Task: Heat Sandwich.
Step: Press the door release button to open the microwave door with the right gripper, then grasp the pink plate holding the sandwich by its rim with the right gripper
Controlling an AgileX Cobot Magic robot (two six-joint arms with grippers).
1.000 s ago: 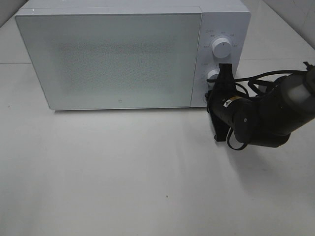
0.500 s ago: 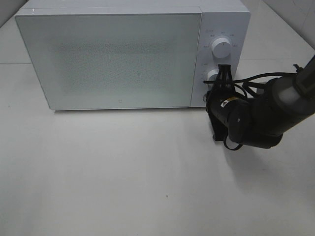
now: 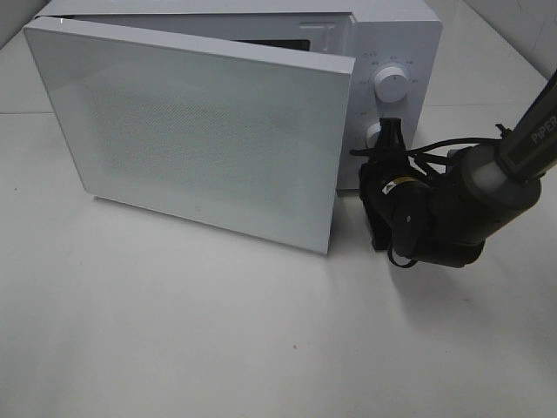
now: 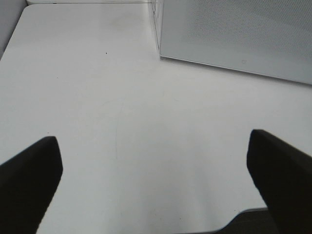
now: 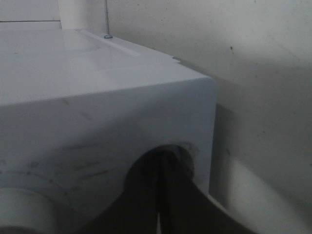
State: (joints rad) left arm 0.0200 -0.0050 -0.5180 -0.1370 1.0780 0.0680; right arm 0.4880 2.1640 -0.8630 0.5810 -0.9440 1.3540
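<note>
- While the door (image 3: 200, 131) of the white microwave (image 3: 396, 30) stands partly open in the high view, hinged at the left, the right hand (image 3: 389, 135) sits right up at the control panel, tips on the lower knob (image 3: 376, 132) beneath the upper dial (image 3: 393, 85). Its jaws are pressed together with nothing between them.
- No sandwich anywhere on the pale worktop (image 3: 218, 340) here, and the door screens the oven cavity, so I can't say whether it's inside.
- Over to the left wrist view: the left hand (image 4: 156, 165) hangs above bare worktop with its dark fingers (image 4: 29, 180) spread wide apart, holding nothing. The door's lower edge shows near the far side. No sandwich here either.
- Right wrist view: very close on the panel's corner, the closed fingertips pushed into a round recess. Nothing else to make out.
- My read on the sandwich, once it turns up: light, soft, easily squashed, with loose layers likely to slide. Best taken gently across both crusts, low and level, with a wide, slow closing.
</note>
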